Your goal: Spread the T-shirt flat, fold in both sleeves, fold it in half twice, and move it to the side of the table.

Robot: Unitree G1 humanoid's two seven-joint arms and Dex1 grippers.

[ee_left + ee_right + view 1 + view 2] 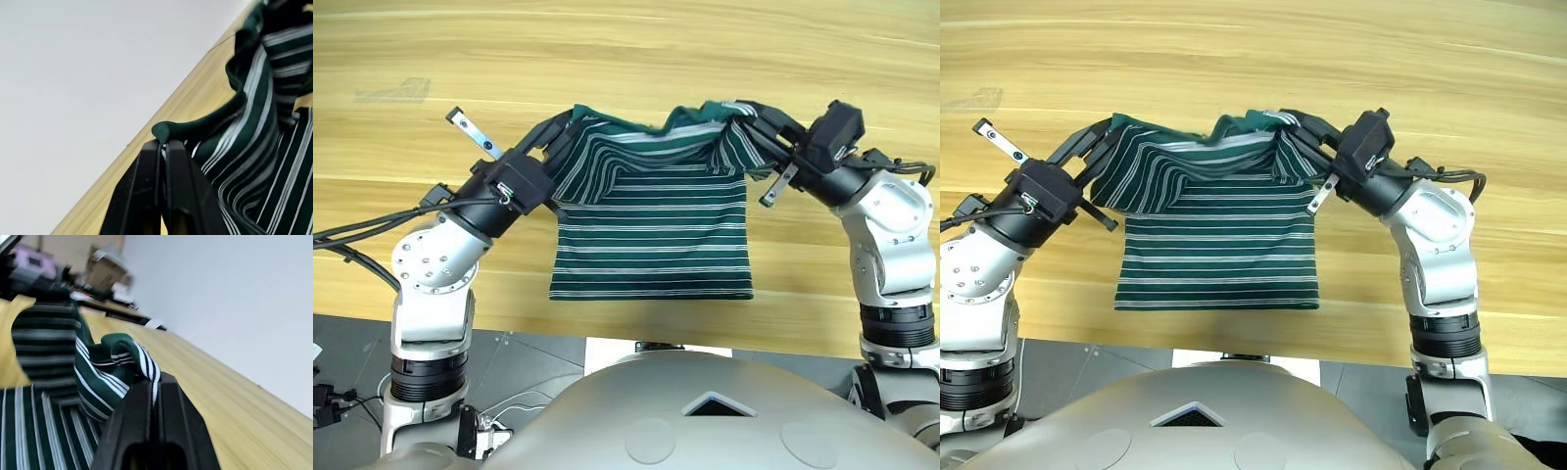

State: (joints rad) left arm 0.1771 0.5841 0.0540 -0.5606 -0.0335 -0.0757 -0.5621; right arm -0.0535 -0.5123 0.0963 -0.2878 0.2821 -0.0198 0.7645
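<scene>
While the pale wooden table (626, 59) carries the near hem of the dark green, white-striped cotton T-shirt (656, 235), its far edge is raised, one corner clenched in the black left tool (163, 145), the other in the black right tool (154, 384). This is likely a half-fold: next, both corners should travel evenly toward the near hem.

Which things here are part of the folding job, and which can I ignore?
Job:
- T-shirt, striped, top edge lifted, lower part lying on the table
- left gripper, shut on one top corner
- right gripper, shut on the other

Ignore:
- pale rectangular mark on the tabletop, far left
- blurred clutter in the room behind
</scene>
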